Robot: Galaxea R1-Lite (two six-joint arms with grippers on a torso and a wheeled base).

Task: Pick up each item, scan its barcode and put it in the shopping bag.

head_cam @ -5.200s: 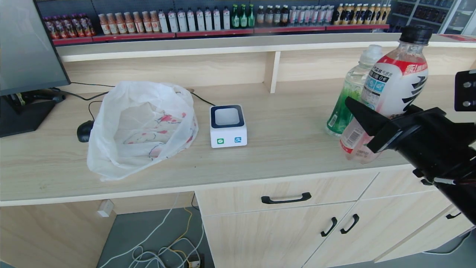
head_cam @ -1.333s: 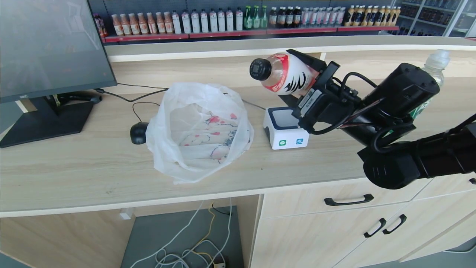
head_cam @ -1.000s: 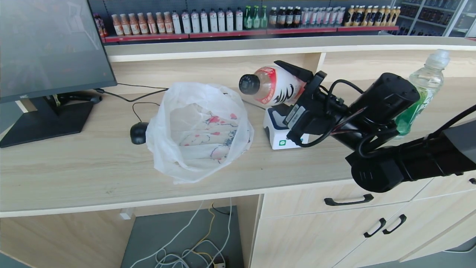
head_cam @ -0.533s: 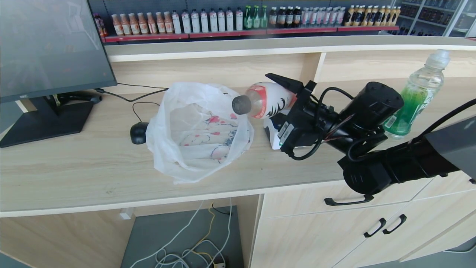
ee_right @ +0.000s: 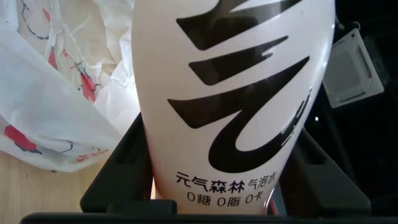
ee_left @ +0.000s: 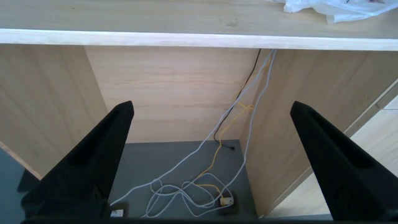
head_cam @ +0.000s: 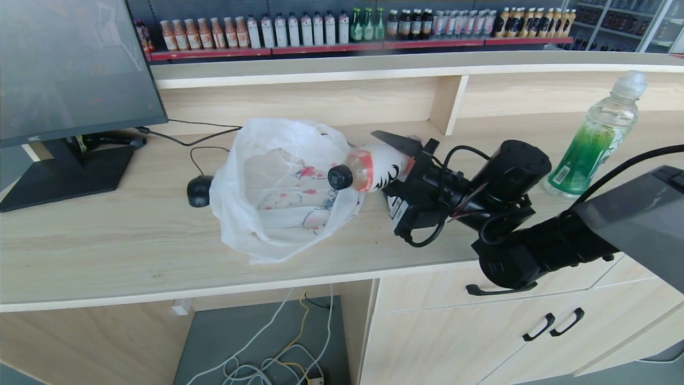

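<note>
My right gripper (head_cam: 394,167) is shut on a white bottle (head_cam: 374,168) with a red band and black cap. The bottle lies almost level just above the counter. Its cap is at the right rim of the open white shopping bag (head_cam: 278,187). In the right wrist view the bottle (ee_right: 230,93) sits between the black fingers, with the bag (ee_right: 56,93) just beyond it and the white scanner box (ee_right: 354,68) beside it. A green bottle (head_cam: 593,139) stands upright at the counter's far right. My left gripper (ee_left: 211,112) hangs open below the counter edge, holding nothing.
A monitor (head_cam: 69,64) on its stand fills the counter's left end, with a black mouse (head_cam: 199,191) and cables beside the bag. A raised wooden ledge (head_cam: 320,75) runs along the back. Drawers (head_cam: 502,289) and loose floor cables (ee_left: 205,186) lie under the counter.
My right arm has carried the bottle down and to the left, from above the scanner to the bag's rim. The green bottle has come into full view behind the arm.
</note>
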